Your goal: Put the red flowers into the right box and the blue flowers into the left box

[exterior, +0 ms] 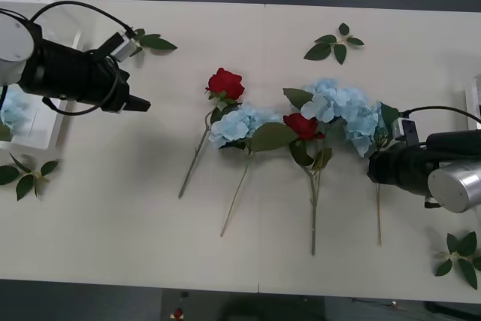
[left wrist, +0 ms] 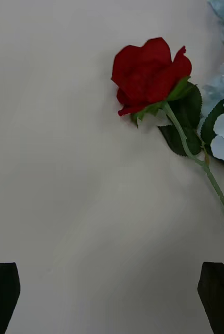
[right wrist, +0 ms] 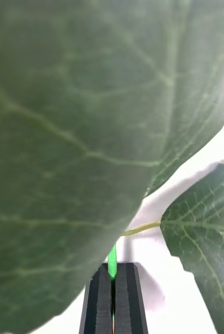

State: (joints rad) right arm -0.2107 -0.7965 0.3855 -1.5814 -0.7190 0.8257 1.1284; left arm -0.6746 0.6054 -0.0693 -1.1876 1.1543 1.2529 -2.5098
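Black fingers (right wrist: 113, 297) of the right gripper (exterior: 379, 162) pinch a blue flower's stem (exterior: 378, 208), running toward 6 o'clock; the left gripper (exterior: 139, 103), spread, points toward 3 o'clock at a red rose (exterior: 225, 83).

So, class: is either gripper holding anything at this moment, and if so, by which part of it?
The right gripper is shut on a thin green stem among the leaves of the rightmost blue flower. The left gripper is open, holding nothing.
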